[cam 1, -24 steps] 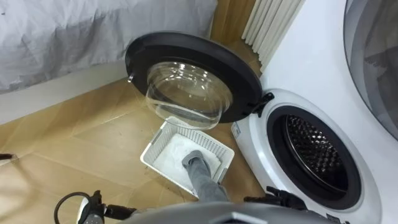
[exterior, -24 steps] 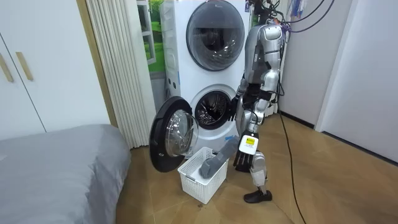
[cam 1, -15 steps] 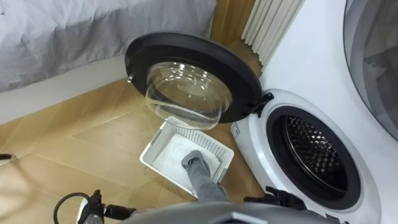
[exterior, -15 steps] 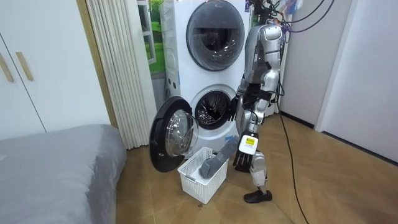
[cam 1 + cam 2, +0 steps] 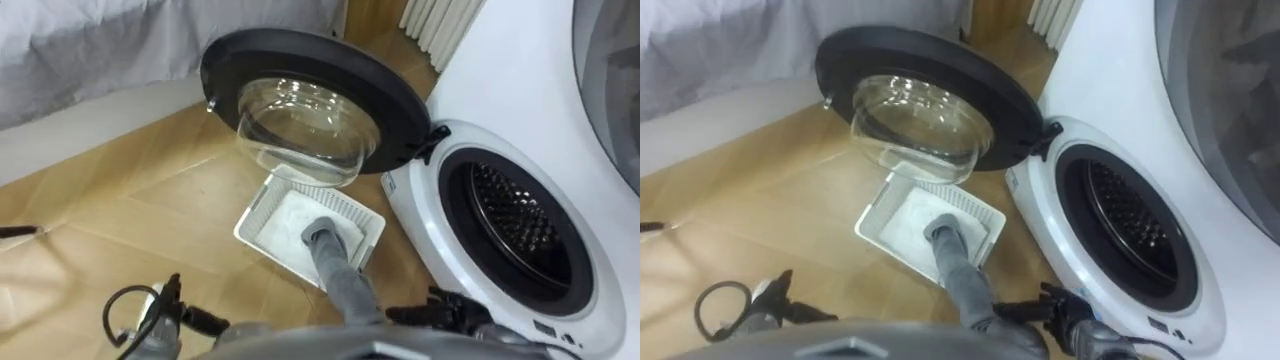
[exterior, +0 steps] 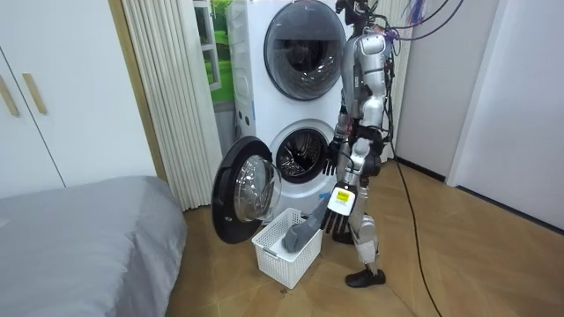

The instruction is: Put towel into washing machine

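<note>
A grey towel [image 5: 330, 250] lies in a white slatted laundry basket [image 5: 252, 210] on the wooden floor, one end hanging over the rim towards me. No hand touches it. The washing machine [image 5: 470, 120] stands to my right with its drum opening [image 5: 520, 230] uncovered and its round door [image 5: 300, 60] swung wide above the basket. My right hand [image 5: 440, 305] is low, just right of the towel's near end, fingers hanging loose; the room view has it [image 6: 339, 227] by the drum opening. My left hand [image 5: 160, 315] is a dark shape at the lower left.
A second machine [image 6: 304, 40] is stacked on the washer. A bed with a grey cover [image 6: 79, 229] fills the room view's left, and white pleated panels [image 6: 167, 97] stand between it and the washer. Open floor lies left of the basket.
My upper body has shifted towards the washer and the eye view has moved with it. My left hand hangs slightly closer to the basket. Towel and basket have not moved.
</note>
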Motion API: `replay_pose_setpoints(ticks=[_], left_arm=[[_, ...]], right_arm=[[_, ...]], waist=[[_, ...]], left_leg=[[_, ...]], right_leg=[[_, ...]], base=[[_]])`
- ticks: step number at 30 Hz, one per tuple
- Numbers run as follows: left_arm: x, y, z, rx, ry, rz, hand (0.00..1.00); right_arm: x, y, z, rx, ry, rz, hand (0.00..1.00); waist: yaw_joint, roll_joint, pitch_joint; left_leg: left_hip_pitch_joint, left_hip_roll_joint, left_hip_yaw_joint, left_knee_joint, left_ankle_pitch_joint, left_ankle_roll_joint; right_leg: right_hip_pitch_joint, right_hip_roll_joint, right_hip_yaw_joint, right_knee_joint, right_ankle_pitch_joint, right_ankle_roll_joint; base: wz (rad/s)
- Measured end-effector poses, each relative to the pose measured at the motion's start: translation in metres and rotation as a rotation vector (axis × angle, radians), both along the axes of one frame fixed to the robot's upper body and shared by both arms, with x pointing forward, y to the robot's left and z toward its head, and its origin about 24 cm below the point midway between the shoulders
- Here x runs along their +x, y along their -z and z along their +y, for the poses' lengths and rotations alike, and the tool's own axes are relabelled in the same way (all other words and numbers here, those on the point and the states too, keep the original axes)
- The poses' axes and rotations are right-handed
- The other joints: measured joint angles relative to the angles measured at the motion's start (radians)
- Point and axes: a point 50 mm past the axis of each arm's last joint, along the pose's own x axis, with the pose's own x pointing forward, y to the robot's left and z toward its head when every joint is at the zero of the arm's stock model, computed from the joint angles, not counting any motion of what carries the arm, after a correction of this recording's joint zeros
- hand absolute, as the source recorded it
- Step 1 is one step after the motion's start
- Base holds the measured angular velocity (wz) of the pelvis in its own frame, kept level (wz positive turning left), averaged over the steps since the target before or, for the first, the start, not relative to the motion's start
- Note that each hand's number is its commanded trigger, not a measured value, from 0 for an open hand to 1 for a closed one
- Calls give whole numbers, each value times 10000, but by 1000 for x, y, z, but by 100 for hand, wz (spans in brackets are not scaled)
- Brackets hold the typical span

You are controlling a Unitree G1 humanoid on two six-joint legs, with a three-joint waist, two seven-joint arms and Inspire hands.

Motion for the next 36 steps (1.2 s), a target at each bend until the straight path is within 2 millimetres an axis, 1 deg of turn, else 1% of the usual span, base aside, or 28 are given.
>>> replay_pose_setpoints(ticks=[2, 3, 4, 5, 6, 7, 8, 9, 10, 11, 12, 14, 15, 17, 18, 20, 21, 22, 23, 24, 25, 26, 27, 28, 29, 30, 32, 36], left_arm=[[23, -4, -10, 192, 1201, -250, 0], [30, -6, -14, 233, 1507, -377, 0], [46, -10, -22, 410, 2391, -616, 0], [63, -16, -29, 586, 3137, -965, 0], [80, -22, -38, 622, 3617, -1364, 0], [87, -26, -42, 637, 3831, -1544, 0], [101, -32, -49, 649, 4153, -1877, 0], [115, -39, -56, 753, 4642, -2226, 0], [120, -43, -59, 821, 4879, -2364, 0], [131, -49, -62, 1004, 5283, -2604, 0], [134, -51, -63, 1096, 5445, -2663, 0], [146, -60, -65, 1738, 6356, -2948, 0], [149, -62, -65, 1949, 6569, -3051, 0], [164, -74, -69, 2656, 7315, -3566, 0], [167, -77, -70, 2816, 7504, -3664, 0], [183, -91, -69, 3472, 7942, -4196, 0], [186, -95, -70, 3554, 7974, -4364, 0], [193, -102, -71, 3795, 8096, -4705, 0], [200, -109, -71, 4115, 8269, -4981, 0], [204, -114, -70, 4296, 8350, -5130, 0], [212, -123, -73, 4598, 8562, -5480, 0], [220, -133, -74, 4908, 8675, -5868, 0], [226, -141, -78, 5225, 8826, -6303, 0], [228, -144, -78, 5409, 8911, -6491, 0], [230, -149, -79, 5731, 9055, -6868, 0], [232, -152, -81, 6049, 9342, -7155, 0], [233, -155, -85, 6413, 9738, -7520, 0], [231, -157, -99, 6576, 10618, -8073, 0]], right_arm=[[18, -3, 4, -186, -655, -249, 0], [26, -5, 6, -222, -828, -400, 0], [36, -8, 8, -252, -1040, -593, 0], [48, -12, 12, -311, -1273, -857, 0], [62, -16, 17, -358, -1452, -1176, 0], [69, -19, 19, -372, -1535, -1357, 0], [83, -24, 24, -371, -1673, -1686, 0], [96, -30, 27, -404, -1808, -2033, 0], [101, -32, 29, -389, -1829, -2205, 0], [112, -38, 32, -395, -2001, -2540, 0], [116, -40, 34, -412, -2102, -2655, 0], [130, -49, 35, -588, -2439, -3090, 0], [133, -51, 35, -616, -2482, -3227, 0], [146, -59, 37, -666, -2628, -3748, 0], [151, -63, 38, -679, -2712, -3875, 0], [160, -70, 41, -581, -2718, -4247, 0], [162, -72, 42, -557, -2727, -4397, 0], [167, -76, 44, -472, -2685, -4705, 0], [172, -80, 46, -420, -2718, -4975, 0], [174, -82, 46, -398, -2710, -5095, 0], [180, -87, 45, -385, -2643, -5326, 0], [185, -93, 43, -428, -2627, -5568, 0], [189, -97, 42, -556, -2749, -5746, 0], [191, -98, 42, -574, -2804, -5820, 0], [192, -100, 42, -542, -2815, -5948, 0], [192, -101, 44, -407, -2736, -6049, 0], [194, -103, 47, -207, -2695, -6196, 0], [197, -107, 55, 122, -2832, -6544, 0]], waist=[[-85, -93, 73], [-150, -97, 81], [-246, -111, 129], [-225, -171, 239], [-206, -226, 337], [-204, -258, 374], [-230, -310, 439], [-327, -306, 467], [-418, -293, 476], [-524, -301, 498], [-561, -312, 513], [-743, -322, 627], [-781, -325, 647], [-998, -307, 718], [-1052, -285, 736], [-1158, -295, 770], [-1167, -288, 784], [-1223, -273, 796], [-1332, -266, 810], [-1364, -271, 814], [-1386, -265, 827], [-1373, -218, 861], [-1373, -155, 904], [-1373, -154, 905], [-1407, -149, 908], [-1489, -139, 909], [-1625, -140, 909], [-1732, -140, 906]], left_leg=[[-845, -9, -86, 389, 5, 11], [-1098, -15, -169, 504, 5, 12], [-1541, -14, -239, 743, 12, 23], [-1911, -17, -252, 917, 18, 32], [-2294, -18, -238, 1082, 18, 34], [-2515, -17, -236, 1186, 19, 35], [-2994, -16, -233, 1393, 20, 36], [-3480, -2, -239, 1581, 38, 66], [-3729, 13, -246, 1702, 41, 71], [-4117, 59, -247, 1874, 42, 73], [-4293, 72, -247, 1954, 42, 73], [-5016, 114, -252, 2325, 42, 74], [-5228, 127, -252, 2423, 42, 74], [-6270, 195, -257, 2961, 44, 80], [-6560, 230, -257, 3123, 43, 81], [-7605, 321, -255, 3650, 41, 85], [-7836, 354, -253, 3807, 34, 93], [-8294, 430, -245, 4139, 0, 137], [-8675, 442, -246, 4366, -15, 162], [-8865, 450, -246, 4513, -33, 180], [-9242, 461, -235, 4800, -118, 204], [-9602, 509, -230, 5124, -247, 220], [-9968, 622, -233, 5475, -356, 228], [-10123, 667, -238, 5653, -409, 224], [-10418, 769, -247, 5973, -500, 212], [-10691, 801, -284, 6223, -580, 162], [-11082, 830, -303, 6553, -650, 175], [-11698, 879, -277, 7060, -741, 228]], right_leg=[[-877, -45, 145, 395, 23, -37], [-1112, -60, 150, 525, 31, -50], [-1546, -93, 158, 800, 30, -53], [-1991, -128, 184, 1030, 24, -73], [-2431, -148, 201, 1219, 57, -144], [-2666, -156, 207, 1272, 85, -188], [-3106, -166, 218, 1311, 125, -258], [-3578, -177, 233, 1438, 177, -340], [-3780, -180, 230, 1505, 191, -362], [-4163, -174, 239, 1644, 225, -412], [-4331, -171, 264, 1721, 225, -414], [-5054, -170, 382, 2054, 237, -447], [-5264, -176, 387, 2146, 249, -466], [-6217, -185, 404, 2486, 302, -551], [-6446, -174, 401, 2565, 317, -575], [-7438, -151, 442, 2913, 392, -689], [-7650, -146, 451, 3029, 406, -711], [-8097, -137, 463, 3283, 404, -727], [-8502, -160, 514, 3574, 381, -763], [-8718, -160, 574, 3731, 367, -784], [-9159, -164, 687, 4049, 335, -829], [-9540, -153, 746, 4354, 305, -864], [-9855, -77, 793, 4591, 288, -895], [-10011, -37, 838, 4675, 282, -903], [-10278, 17, 850, 4891, 262, -935], [-10537, 23, 858, 5123, 220, -954], [-10951, 14, 883, 5426, 175, -985], [-11636, -2, 981, 6016, 89, -1024]], base=[[-6], [9], [8], [-6], [-19], [-25], [-19], [-12], [0], [0], [0], [0], [0], [0], [0], [-3], [-8], [-3], [0], [0], [-12], [-20], [-22], [-24], [-15], [-8], [0], [-3]])
